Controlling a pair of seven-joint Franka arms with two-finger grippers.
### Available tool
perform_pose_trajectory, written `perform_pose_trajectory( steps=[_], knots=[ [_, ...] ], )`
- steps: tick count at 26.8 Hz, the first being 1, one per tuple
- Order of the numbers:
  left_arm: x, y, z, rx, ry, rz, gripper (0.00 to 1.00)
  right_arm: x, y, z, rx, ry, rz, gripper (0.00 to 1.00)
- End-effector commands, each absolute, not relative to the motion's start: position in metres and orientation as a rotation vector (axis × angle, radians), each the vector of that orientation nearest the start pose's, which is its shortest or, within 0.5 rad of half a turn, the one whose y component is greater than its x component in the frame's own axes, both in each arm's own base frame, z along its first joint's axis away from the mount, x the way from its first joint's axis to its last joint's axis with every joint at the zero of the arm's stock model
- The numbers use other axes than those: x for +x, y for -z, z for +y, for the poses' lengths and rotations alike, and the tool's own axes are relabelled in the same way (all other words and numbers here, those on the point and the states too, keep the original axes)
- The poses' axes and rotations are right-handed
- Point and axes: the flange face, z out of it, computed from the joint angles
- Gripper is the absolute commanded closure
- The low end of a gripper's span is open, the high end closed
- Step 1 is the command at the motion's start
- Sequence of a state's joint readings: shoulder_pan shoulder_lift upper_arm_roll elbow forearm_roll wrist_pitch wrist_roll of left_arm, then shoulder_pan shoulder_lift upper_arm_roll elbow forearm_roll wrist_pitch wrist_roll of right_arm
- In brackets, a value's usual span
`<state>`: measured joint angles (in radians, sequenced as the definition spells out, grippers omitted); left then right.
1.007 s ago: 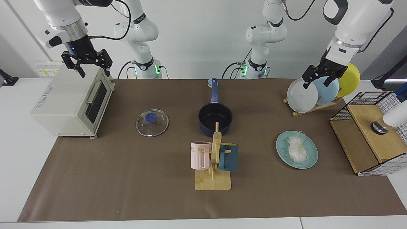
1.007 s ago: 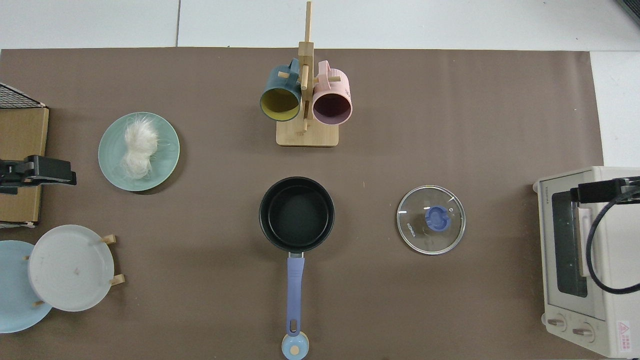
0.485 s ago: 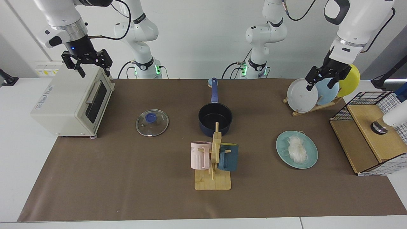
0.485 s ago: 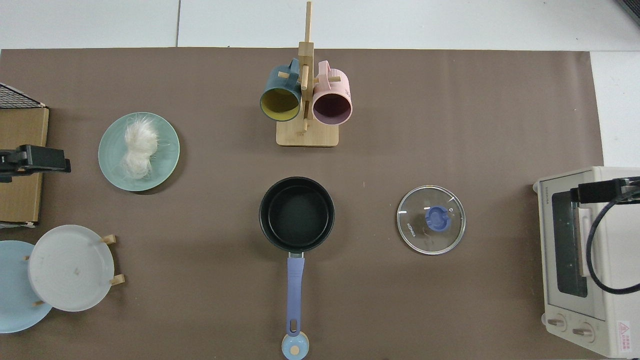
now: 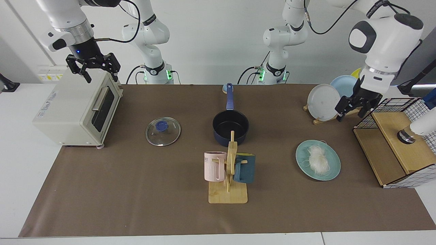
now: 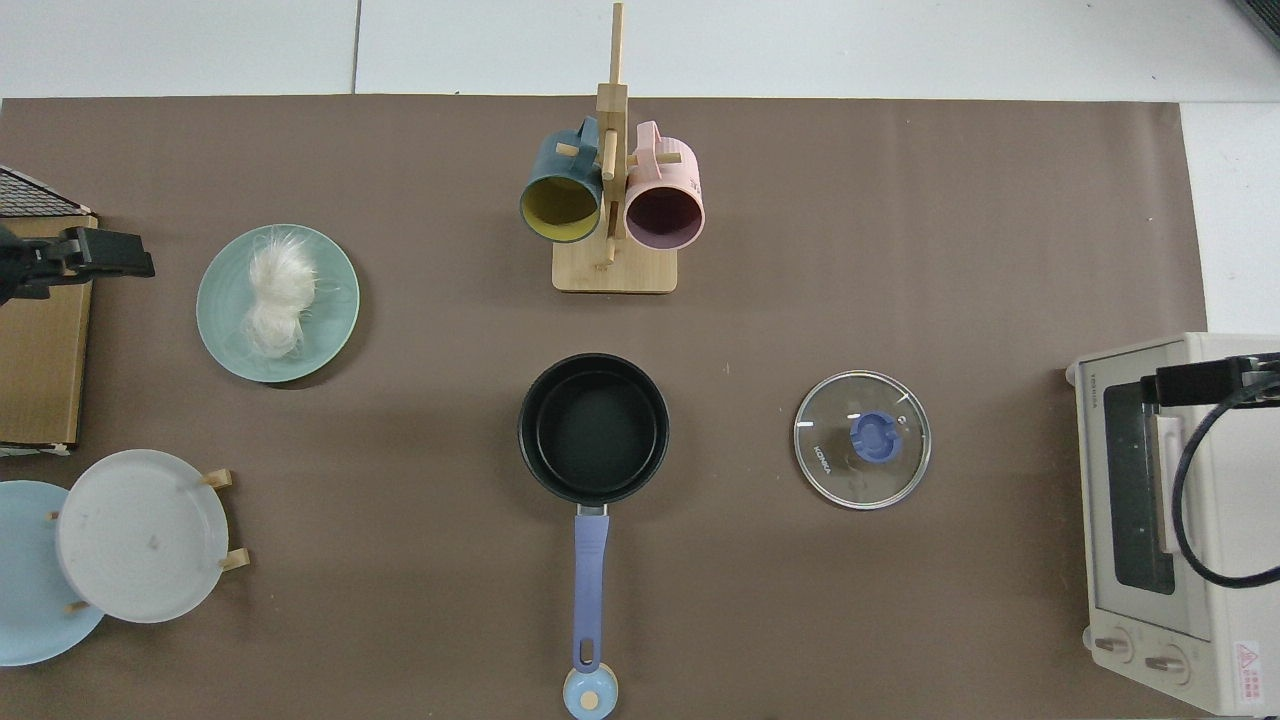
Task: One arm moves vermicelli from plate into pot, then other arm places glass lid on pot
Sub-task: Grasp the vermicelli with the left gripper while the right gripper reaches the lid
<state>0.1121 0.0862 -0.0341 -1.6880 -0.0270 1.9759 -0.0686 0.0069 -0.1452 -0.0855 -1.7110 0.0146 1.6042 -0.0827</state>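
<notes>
Both jaws are spread and empty. The left gripper hangs near the plate rack; the noodles lie apart on the plate. The right gripper waits above the oven.

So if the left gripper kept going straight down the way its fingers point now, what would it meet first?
Probably bare table mat, between the plate rack and the wire-sided wooden box. The left gripper hangs open above that gap; depth is unclear.

White wall, brown-covered table
</notes>
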Motion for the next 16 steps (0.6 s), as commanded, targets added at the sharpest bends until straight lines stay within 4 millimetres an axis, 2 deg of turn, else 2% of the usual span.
perform_pose_trajectory(
  steps=[1, 3, 6, 11, 16],
  knots=[
    [0.636, -0.520, 0.053, -3.145, 0.387, -0.306, 0.00, 0.505, -0.640, -0.042, -3.112, 0.049, -0.042, 0.00],
    [0.639, -0.515, 0.056, -3.142, 0.397, -0.319, 0.00, 0.505, -0.640, -0.042, -3.112, 0.046, -0.042, 0.00],
    [0.651, -0.474, 0.050, -3.150, 0.306, -0.363, 0.00, 0.505, -0.640, -0.042, -3.112, 0.049, -0.042, 0.00],
    [0.665, -0.442, 0.051, -3.135, 0.314, -0.570, 0.00, 0.505, -0.640, -0.042, -3.112, 0.049, -0.042, 0.00],
    [0.681, -0.391, 0.035, -3.147, 0.239, -0.557, 0.00, 0.505, -0.640, -0.042, -3.112, 0.046, -0.042, 0.00]
  ],
)
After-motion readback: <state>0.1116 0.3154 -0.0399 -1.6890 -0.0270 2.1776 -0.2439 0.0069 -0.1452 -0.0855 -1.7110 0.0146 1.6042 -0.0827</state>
